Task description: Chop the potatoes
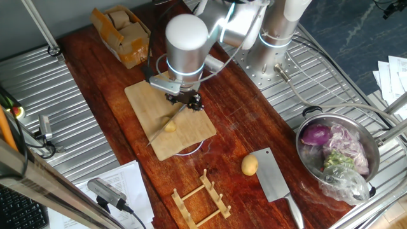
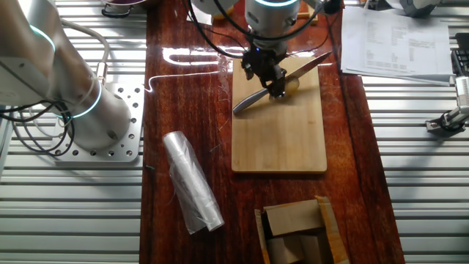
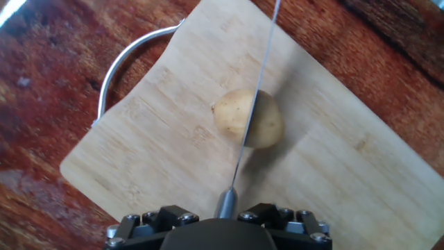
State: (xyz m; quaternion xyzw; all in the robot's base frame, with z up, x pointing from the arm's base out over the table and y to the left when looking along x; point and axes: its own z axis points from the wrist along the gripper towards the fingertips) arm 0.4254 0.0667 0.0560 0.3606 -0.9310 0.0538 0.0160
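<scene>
Potato point(image 3: 247, 118) on cutting board point(image 3: 173, 173), directly under knife blade point(image 3: 255, 90), blade edge set across its top slightly right of middle. Small, egg-shaped, smooth yellow-tan skin with tiny dark specks, whole as far as visible. Bare board on both sides of blade; board's far corner and edge just beyond potato, dark wood tabletop point(image 3: 55, 83) past that. Thin metal wire loop point(image 3: 118, 62) poking out from under board, left of blade.

Gripper point(image 1: 184, 98) clamped on knife handle, fingers closed around it; blade point(image 1: 166, 124) slanting down and away from fingers. Same grip in other fixed view: gripper point(image 2: 265, 72), knife point(image 2: 282, 81) lying diagonally over potato point(image 2: 290, 86) near board's point(image 2: 278, 139) far edge, most of board toward camera bare.

Second potato point(image 1: 249, 165) off board, well apart from gripper, on tabletop just beside flat steel cleaver point(image 1: 273, 178). Rounded, same tan skin, whole.

Board pale bamboo, rectangular, visible grain strips. Table glossy reddish-brown wood, ribbed metal surfaces either side. Wooden slotted rack point(image 1: 200, 197) past board's near corner. Cardboard box point(image 1: 121, 35) beyond board's far end. Steel bowl point(image 1: 369, 137) with purple onion point(image 1: 316, 135) and crumpled plastic, well apart. Roll of clear plastic wrap point(image 2: 192, 183) on tabletop beside board.
</scene>
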